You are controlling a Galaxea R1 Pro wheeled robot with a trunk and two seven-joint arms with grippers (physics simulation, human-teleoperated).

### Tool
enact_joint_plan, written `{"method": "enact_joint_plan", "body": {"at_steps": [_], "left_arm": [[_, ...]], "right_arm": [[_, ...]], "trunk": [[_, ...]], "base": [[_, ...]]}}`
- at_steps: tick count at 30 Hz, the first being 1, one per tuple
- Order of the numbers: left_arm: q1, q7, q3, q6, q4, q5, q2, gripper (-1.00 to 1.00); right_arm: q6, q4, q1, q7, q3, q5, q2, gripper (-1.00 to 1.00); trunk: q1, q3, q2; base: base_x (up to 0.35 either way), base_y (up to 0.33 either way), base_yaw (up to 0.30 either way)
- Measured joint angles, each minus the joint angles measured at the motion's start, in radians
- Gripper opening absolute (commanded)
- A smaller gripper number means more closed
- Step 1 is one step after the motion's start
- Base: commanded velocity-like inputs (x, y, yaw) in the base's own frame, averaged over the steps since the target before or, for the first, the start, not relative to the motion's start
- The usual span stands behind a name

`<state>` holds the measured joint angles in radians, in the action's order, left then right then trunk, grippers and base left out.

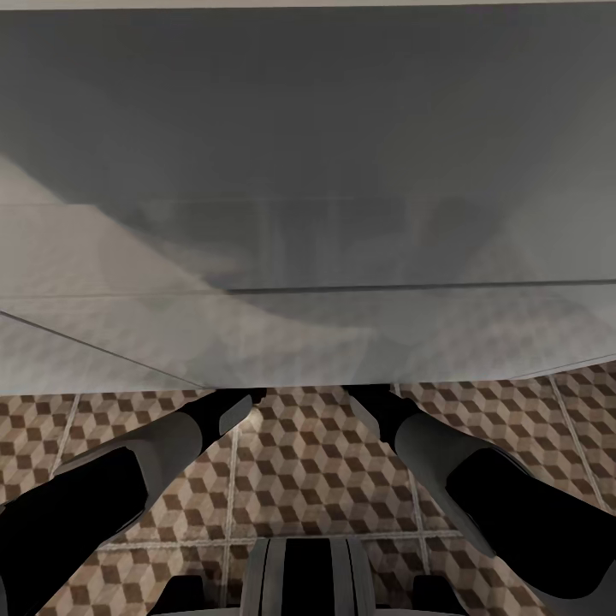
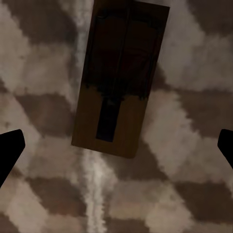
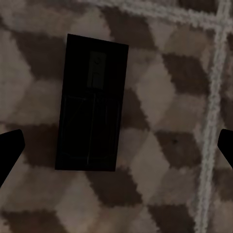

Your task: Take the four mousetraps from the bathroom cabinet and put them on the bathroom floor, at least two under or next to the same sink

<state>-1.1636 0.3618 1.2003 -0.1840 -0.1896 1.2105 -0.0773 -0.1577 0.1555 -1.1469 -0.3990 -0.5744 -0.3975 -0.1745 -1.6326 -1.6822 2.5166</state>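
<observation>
Below left tool point(image 2: 116, 145), spread wide: mousetrap point(image 2: 119, 77) flat on bathroom floor point(image 2: 184, 194), clear of both fingers. Right tool point(image 3: 116, 145) same, spread, second mousetrap point(image 3: 92, 104) between fingers, untouched.

The bathroom floor point(image 1: 308, 462) looks like matt tile printed with brown, tan and cream cubes, with pale, slightly rough grout lines. The mousetrap point(image 2: 119, 77) in the left wrist view looks like flat brown wood with a darker, faintly shiny part. The second mousetrap point(image 3: 92, 104) is almost black and dull, and the large pale surface point(image 1: 308, 171) in the upper part of the head view looks smooth and softly glossy.
</observation>
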Motion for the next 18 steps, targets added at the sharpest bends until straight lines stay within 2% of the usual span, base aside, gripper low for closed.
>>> {"method": "enact_joint_plan", "body": {"at_steps": [18], "left_arm": [[0.000,0.000,0.000,0.001,0.000,0.000,0.000,1.00]], "right_arm": [[0.000,0.000,0.000,0.000,0.000,0.000,0.000,1.00]], "trunk": [[0.000,0.000,0.000]], "base": [[0.000,0.000,0.000]]}}
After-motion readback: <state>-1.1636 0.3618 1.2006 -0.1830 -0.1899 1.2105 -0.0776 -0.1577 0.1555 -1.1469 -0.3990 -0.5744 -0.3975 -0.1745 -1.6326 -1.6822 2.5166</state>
